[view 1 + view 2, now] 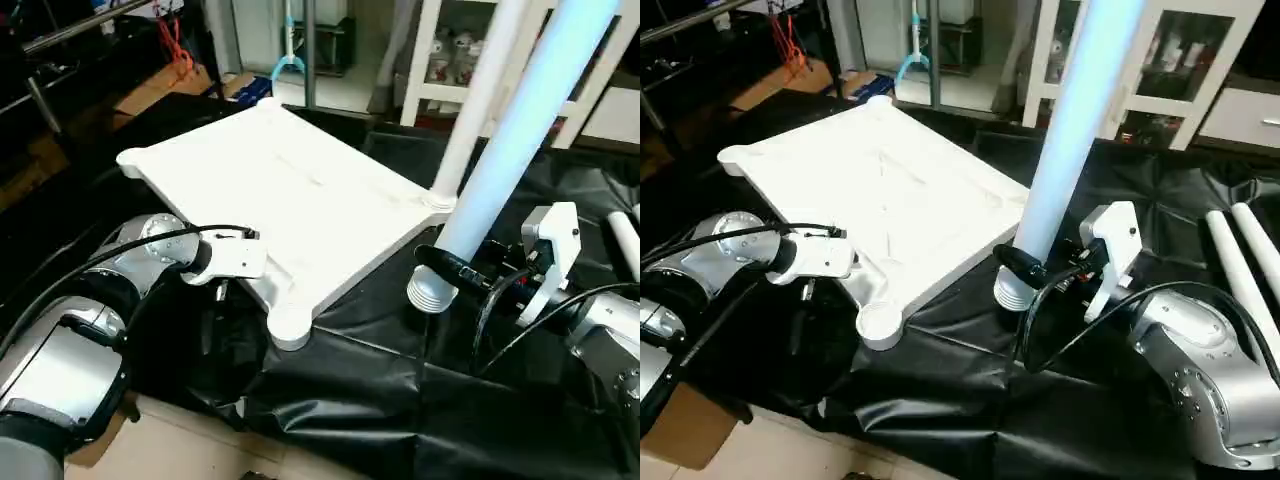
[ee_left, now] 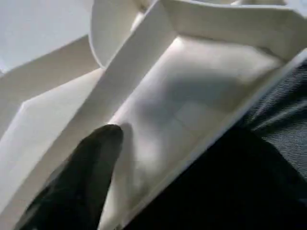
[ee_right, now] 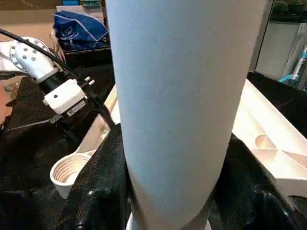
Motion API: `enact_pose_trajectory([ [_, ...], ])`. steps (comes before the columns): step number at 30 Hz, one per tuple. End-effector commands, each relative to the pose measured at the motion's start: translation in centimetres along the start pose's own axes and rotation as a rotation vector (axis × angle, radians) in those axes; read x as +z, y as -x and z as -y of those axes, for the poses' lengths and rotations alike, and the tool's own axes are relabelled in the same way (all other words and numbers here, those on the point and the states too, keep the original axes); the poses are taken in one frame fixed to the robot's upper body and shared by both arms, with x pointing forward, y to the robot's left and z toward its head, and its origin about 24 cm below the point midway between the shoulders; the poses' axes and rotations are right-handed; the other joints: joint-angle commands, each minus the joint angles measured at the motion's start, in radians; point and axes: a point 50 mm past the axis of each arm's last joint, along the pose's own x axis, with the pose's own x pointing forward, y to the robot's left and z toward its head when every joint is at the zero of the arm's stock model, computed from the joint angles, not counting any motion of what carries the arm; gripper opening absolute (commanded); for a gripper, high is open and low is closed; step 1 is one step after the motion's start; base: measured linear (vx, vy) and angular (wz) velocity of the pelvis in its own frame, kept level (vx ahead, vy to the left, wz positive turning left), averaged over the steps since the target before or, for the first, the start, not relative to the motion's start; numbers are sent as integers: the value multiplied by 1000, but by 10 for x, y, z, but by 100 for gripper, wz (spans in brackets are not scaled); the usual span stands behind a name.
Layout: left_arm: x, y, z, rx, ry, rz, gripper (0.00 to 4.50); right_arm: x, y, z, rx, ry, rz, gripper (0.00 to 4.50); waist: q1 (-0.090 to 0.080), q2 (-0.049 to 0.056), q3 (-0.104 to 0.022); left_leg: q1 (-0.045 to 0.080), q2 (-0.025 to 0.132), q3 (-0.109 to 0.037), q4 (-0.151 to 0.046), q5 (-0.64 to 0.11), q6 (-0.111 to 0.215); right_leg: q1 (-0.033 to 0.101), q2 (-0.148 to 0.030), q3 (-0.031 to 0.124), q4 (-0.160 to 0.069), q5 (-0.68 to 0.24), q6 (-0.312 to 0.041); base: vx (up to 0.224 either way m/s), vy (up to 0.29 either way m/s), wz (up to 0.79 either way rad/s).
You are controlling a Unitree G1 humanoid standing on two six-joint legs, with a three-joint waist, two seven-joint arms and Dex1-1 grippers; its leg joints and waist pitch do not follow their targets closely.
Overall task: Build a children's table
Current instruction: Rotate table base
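- While the black sheet (image 1: 970, 400) covers the work surface, the table top (image 1: 870, 185) lies on it underside up, left of centre, one leg (image 1: 480, 95) standing in its far right corner.
- Left gripper (image 1: 805, 290) sits at the top's near edge by the empty corner socket (image 1: 880, 322); one finger (image 2: 81, 177) touches a rib, the jaws mostly open.
- Right gripper (image 1: 1025, 268) is clamped on a second leg (image 1: 1065, 130) near its threaded end.
- Two spare legs (image 1: 1240, 245) lie far right, before the white cabinet (image 1: 1200, 70).

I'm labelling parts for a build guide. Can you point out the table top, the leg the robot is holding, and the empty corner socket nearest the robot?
Table top (image 1: 290, 190), left eye view, flat middle.
Leg (image 1: 1065, 150), right eye view, mid-shaft.
Corner socket (image 1: 880, 323), right eye view, round rim.
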Motion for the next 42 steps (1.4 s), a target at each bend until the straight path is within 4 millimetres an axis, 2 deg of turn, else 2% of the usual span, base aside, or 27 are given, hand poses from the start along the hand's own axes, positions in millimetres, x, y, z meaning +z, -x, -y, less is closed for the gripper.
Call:
enact_pose_trajectory([
  [1,-7,-1,7,-43,38,-18,341,3,1,0,3,18,7,188,2,-7,-60,41,81,-44,-100,-332,-23,15,-46,22,-79,-142,-259,0,0,0],
  [3,-6,-2,8,-50,32,-2,334,3,0,1,4,19,7,188,3,-7,-61,41,82,-45,-100,-325,-24,14,-45,21,-77,-125,-260,0,0,0],
  [7,0,-4,9,-72,27,48,286,3,-2,1,9,23,6,188,4,-8,-64,40,82,-42,-98,-285,-7,16,-44,20,-71,-54,-272,0,0,0],
  [9,2,-5,10,-83,32,71,280,3,-2,1,11,23,6,188,6,-8,-66,38,81,-40,-95,-253,13,18,-46,19,-67,-8,-287,0,0,0],
  [10,3,-5,10,-89,28,74,253,3,-2,2,11,24,5,188,7,-10,-68,38,82,-40,-93,-232,24,20,-46,18,-65,18,-292,0,0,0],
  [15,7,-8,16,-113,34,120,223,3,-3,3,11,25,11,188,8,-9,-68,38,84,-38,-93,-195,51,22,-45,16,-61,56,-300,0,0,0],
  [17,8,-10,18,-117,42,139,209,4,-4,4,10,25,15,188,9,-9,-67,39,84,-37,-93,-200,53,21,-46,16,-62,46,-301,0,0,0],
  [21,9,-14,25,-120,70,169,185,3,-6,3,8,17,25,188,7,-9,-63,36,85,-37,-96,-226,40,22,-47,17,-65,0,-299,0,0,0],
  [24,10,-17,29,-108,96,183,174,2,-7,2,9,13,29,188,5,-9,-63,40,85,-36,-98,-254,30,18,-45,18,-70,-39,-289,0,0,0],
  [27,18,-22,33,-106,140,241,155,2,-8,2,8,10,34,188,4,-8,-63,40,87,-38,-100,-256,20,19,-45,18,-69,-47,-283,0,0,0],
  [32,49,-36,43,-99,154,382,132,2,-10,2,2,6,41,188,7,-12,-64,37,87,-36,-98,-234,35,20,-46,19,-70,-35,-282,0,0,0],
  [35,60,-41,49,-100,155,415,113,2,-11,1,7,-1,46,188,6,-18,-62,36,87,-35,-98,-230,43,18,-45,19,-73,-57,-270,0,0,0],
  [36,62,-41,50,-100,157,422,107,2,-12,1,8,-3,47,188,6,-16,-60,35,86,-36,-98,-233,42,17,-44,19,-75,-74,-264,0,0,0],
  [38,64,-41,52,-93,159,420,98,2,-13,0,10,-9,48,188,5,-22,-61,36,86,-36,-99,-232,40,16,-43,20,-77,-95,-251,0,0,0],
  [39,61,-41,53,-88,154,406,93,2,-13,-1,10,-11,49,188,6,-21,-61,36,87,-37,-98,-228,39,16,-43,20,-76,-92,-249,0,0,0],
  [42,53,-37,54,-62,134,362,88,2,-14,0,7,-28,60,188,1,-24,-60,33,84,-38,-100,-233,39,16,-41,20,-78,-102,-236,0,0,0],
])
